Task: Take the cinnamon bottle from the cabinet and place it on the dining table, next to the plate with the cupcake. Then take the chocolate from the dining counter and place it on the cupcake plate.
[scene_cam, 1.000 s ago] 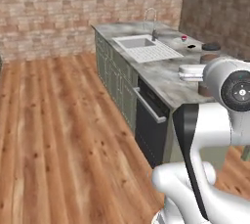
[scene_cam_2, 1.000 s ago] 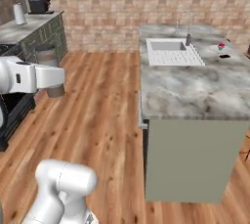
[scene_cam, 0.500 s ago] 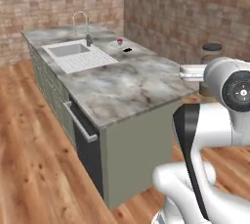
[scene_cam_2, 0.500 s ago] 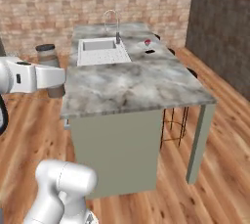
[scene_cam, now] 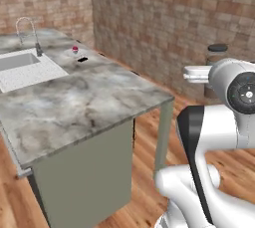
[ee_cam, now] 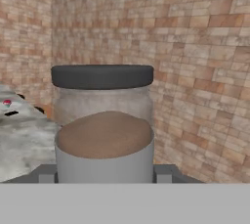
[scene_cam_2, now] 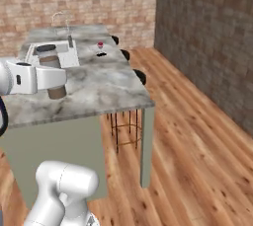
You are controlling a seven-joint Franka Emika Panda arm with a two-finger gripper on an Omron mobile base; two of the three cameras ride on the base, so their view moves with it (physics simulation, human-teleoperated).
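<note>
Base swung since the earlier frame: table (scene_cam_2: 99,89) end now close ahead. Cinnamon bottle (ee_cam: 102,123) held upright, clamped in the tool (scene_cam_2: 53,77). Cupcake plate (scene_cam_2: 100,46) located far along the table, well beyond the bottle

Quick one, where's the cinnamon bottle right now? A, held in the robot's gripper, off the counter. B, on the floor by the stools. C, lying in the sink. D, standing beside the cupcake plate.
A: the cinnamon bottle sits upright in the gripper, carried in the air, with the cupcake plate far up the counter.
</note>
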